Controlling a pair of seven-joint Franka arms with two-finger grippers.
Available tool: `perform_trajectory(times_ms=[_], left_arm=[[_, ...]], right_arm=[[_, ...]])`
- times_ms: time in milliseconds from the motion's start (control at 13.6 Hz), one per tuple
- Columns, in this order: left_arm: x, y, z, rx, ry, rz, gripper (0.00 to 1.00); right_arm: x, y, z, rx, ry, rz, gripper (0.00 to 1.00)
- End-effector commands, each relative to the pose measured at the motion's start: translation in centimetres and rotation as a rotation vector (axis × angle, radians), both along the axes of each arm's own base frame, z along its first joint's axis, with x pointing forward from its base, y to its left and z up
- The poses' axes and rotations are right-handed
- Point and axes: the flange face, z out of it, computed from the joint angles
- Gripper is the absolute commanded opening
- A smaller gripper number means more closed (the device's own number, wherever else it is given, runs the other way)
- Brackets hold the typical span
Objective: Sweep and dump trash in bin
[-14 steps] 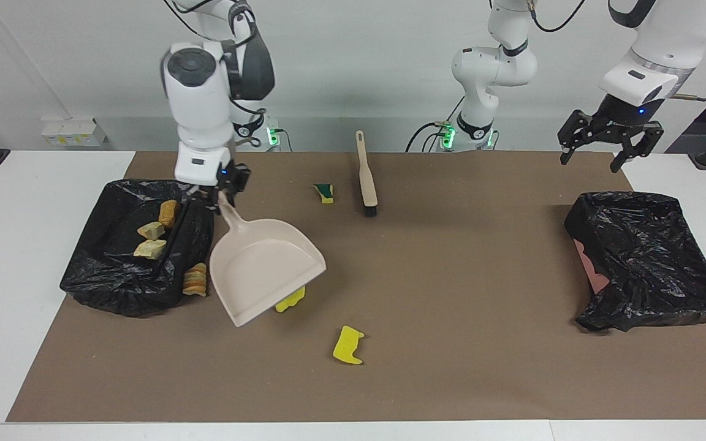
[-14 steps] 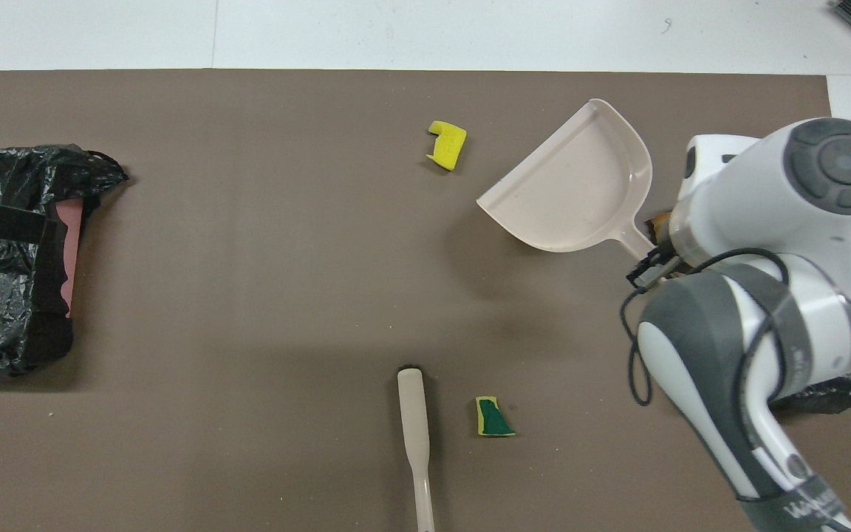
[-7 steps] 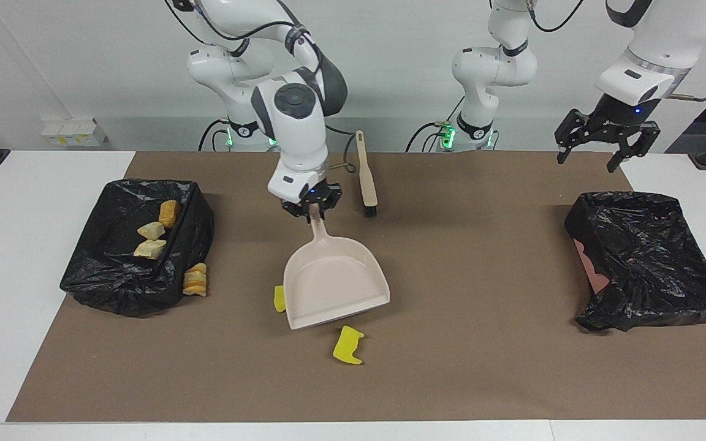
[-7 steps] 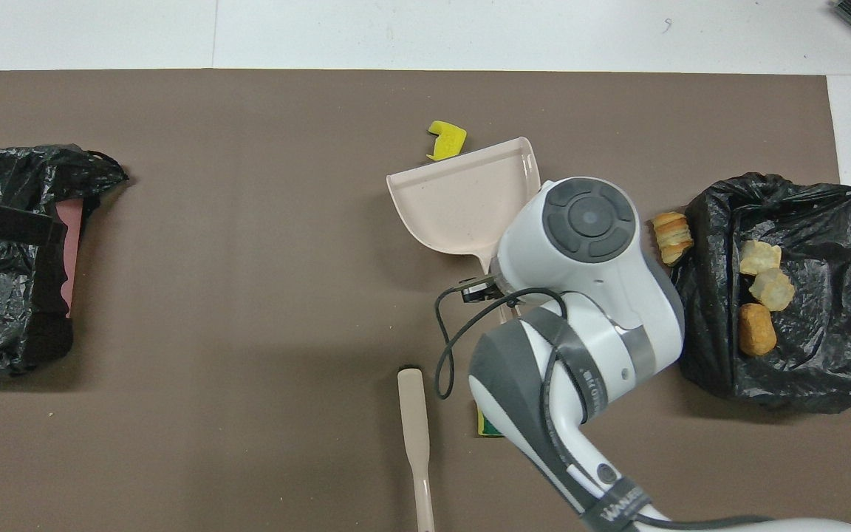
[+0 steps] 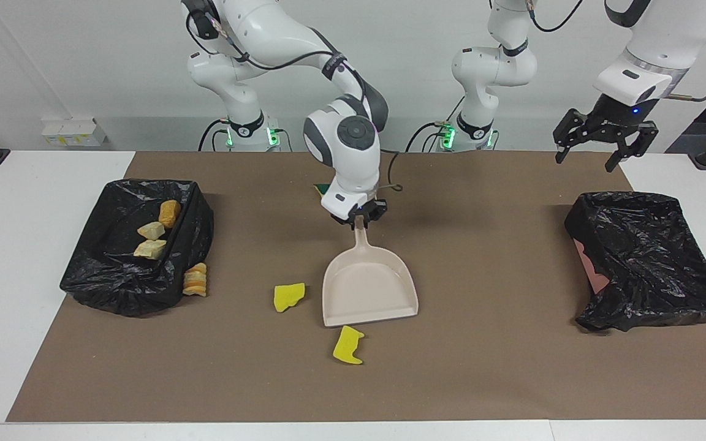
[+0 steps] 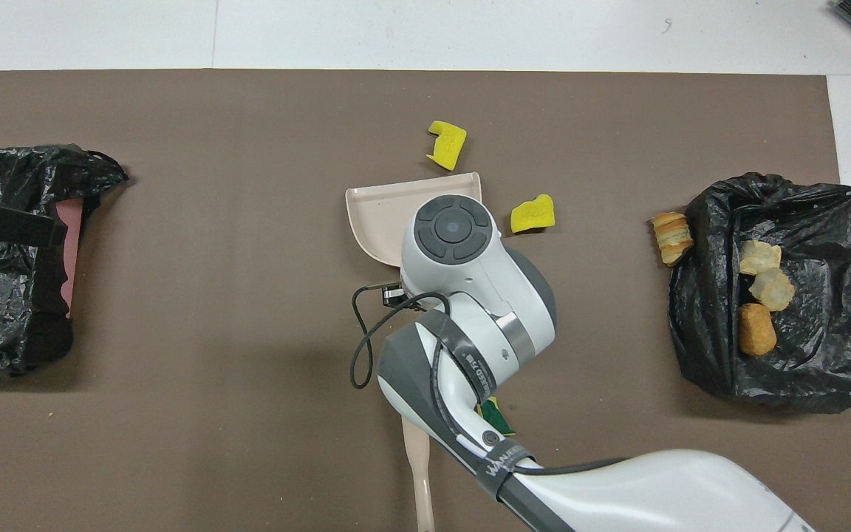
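Observation:
My right gripper (image 5: 358, 218) is shut on the handle of the beige dustpan (image 5: 368, 294) over the middle of the mat; the pan's mouth points away from the robots. In the overhead view the arm covers part of the pan (image 6: 385, 210). One yellow sponge scrap (image 5: 288, 296) lies beside the pan toward the right arm's end. Another yellow scrap (image 5: 347, 346) lies just off the pan's front edge, farther from the robots. A green-backed scrap (image 6: 498, 416) peeks out under the arm. A bread chunk (image 5: 195, 280) lies against the black-lined bin (image 5: 114, 288), which holds three bread chunks (image 5: 151, 231). My left gripper (image 5: 599, 138) is open in the air.
A second black-lined bin (image 5: 647, 257) stands at the left arm's end of the table, below my waiting left gripper. The brush handle (image 6: 417, 465) shows near the robots in the overhead view, partly under my right arm. The brown mat (image 5: 482, 367) covers most of the table.
My right gripper has carried the dustpan from beside the bread bin to the middle of the mat and turned its mouth away from the robots. The left gripper barely moved.

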Motion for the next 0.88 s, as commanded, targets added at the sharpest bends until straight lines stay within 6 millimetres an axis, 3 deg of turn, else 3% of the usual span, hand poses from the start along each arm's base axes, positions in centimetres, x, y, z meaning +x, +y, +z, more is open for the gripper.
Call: perform_trajectory(times_ms=[0,73,293,367,660,807], left_arm=[[-0.5,0.0,0.5,-0.01,0.02,-0.005,1.0],[-0.6,0.0,0.4,-0.01,0.022,-0.002,1.0],[-0.8,-0.3,0.3,-0.011,0.02,-0.006,1.0],[-0.8,-0.4,0.4,-0.012,0.013,-0.007,1.0],[-0.8,-0.8,0.3,-0.013,0.004,-0.011,1.0],[-0.5,-1.1,-0.1,-0.016,-0.002,-0.01,1.0]], right_arm=[[1.6,0.4,0.4,0.01,-0.018,-0.036,0.4],[1.7,0.1,0.3,-0.003,-0.023,-0.021,0.99],[0.5,0.5,0.8,-0.053,-0.012,0.011,1.0],[-2.0,2.3,1.9,-0.085,0.003,0.054,1.0],[-7.5,3.2,5.1,-0.047,0.074,-0.023,1.0],[-10.8,3.0,5.2,-0.055,0.14,-0.057,1.0]])
